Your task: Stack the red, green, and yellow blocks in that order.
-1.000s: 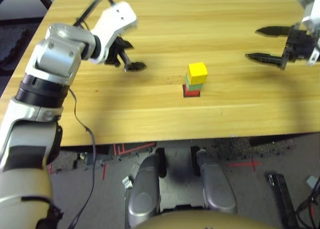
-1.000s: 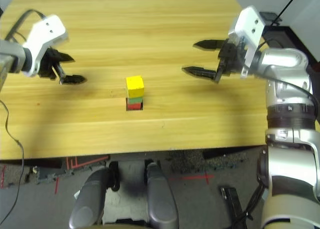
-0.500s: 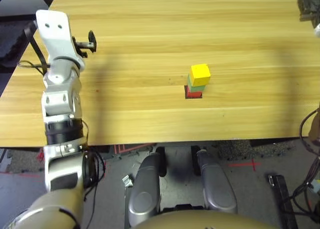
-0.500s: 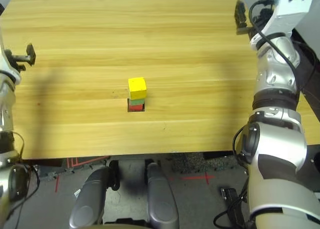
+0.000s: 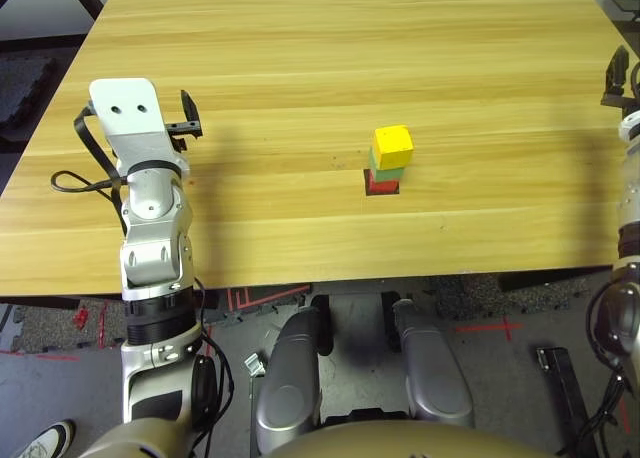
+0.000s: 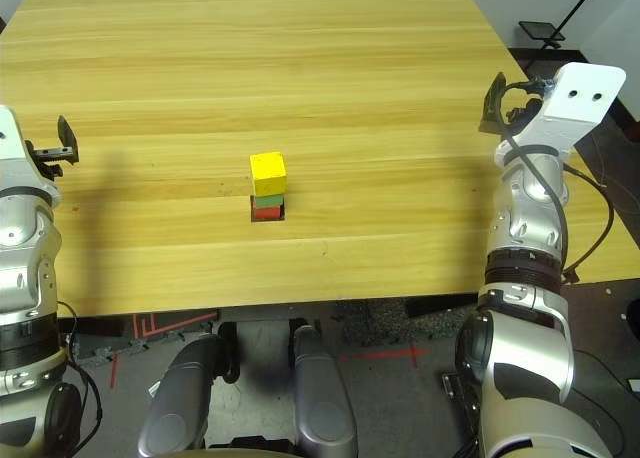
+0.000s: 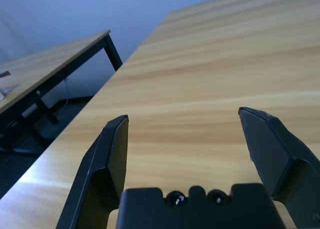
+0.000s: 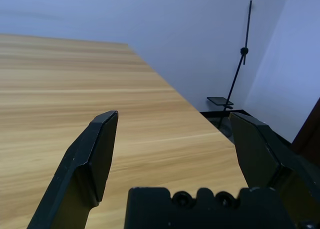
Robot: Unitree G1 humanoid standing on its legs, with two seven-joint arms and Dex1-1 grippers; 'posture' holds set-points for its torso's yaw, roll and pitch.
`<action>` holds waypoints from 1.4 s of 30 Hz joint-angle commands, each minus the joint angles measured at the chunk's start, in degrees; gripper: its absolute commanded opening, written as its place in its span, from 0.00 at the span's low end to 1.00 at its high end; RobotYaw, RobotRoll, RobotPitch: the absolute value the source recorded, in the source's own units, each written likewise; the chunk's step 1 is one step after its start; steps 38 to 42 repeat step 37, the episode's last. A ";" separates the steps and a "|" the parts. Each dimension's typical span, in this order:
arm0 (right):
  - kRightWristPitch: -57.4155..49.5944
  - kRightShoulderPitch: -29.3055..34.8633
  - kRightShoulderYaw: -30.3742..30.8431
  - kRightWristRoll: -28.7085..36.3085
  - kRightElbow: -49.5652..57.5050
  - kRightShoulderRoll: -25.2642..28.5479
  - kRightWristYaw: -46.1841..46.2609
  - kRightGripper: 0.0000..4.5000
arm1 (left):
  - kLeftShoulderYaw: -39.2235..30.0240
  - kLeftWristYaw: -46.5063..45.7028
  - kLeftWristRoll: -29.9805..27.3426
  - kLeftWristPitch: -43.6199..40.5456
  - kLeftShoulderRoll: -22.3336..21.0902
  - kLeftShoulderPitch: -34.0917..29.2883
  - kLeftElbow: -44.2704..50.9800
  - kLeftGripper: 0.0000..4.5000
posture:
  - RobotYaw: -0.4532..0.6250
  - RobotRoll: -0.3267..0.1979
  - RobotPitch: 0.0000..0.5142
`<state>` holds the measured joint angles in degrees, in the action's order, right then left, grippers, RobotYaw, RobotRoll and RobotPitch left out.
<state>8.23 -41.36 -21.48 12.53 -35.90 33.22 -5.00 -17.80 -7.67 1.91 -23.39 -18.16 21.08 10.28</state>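
Three cubes stand in one upright column on the wooden counter (image 5: 300, 58), its long axis vertical: the red block (image 5: 382, 183) at the base, the green block (image 5: 386, 164) on it, and the yellow block (image 5: 393, 146) on top, turned slightly askew to those below. The red block rests on a flat black patch (image 5: 383, 190). No lettering or label can be read on any face. The stack stands between the two sets of jaws, well apart from each. The left gripper (image 7: 185, 139) holds its jaws spread wide, nothing between them, near the counter's left edge. The right gripper (image 8: 175, 139) likewise has its jaws spread and empty, by the right edge. Bare counter surrounds the column on every side.
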 commanded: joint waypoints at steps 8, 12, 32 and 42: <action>-2.89 3.56 -1.68 0.79 3.86 -0.64 0.33 1.00 | 0.48 -1.48 1.24 -0.44 1.59 -2.75 1.71 1.00 | 0.67 0.83 0.65; -2.98 4.12 -2.05 0.68 4.63 -0.74 0.15 1.00 | 1.46 -1.58 1.38 0.18 1.74 -0.02 -0.71 1.00 | 0.65 0.83 0.63; -4.18 7.42 -3.36 0.34 10.21 -1.54 1.47 1.00 | 2.25 -1.53 0.95 6.38 -0.43 8.84 -12.43 1.00 | 0.59 0.83 0.60; -3.01 5.07 -3.44 -0.13 6.98 -0.84 1.29 1.00 | 0.98 -3.47 1.09 6.23 -0.96 8.83 -12.74 1.00 | 0.62 0.85 0.58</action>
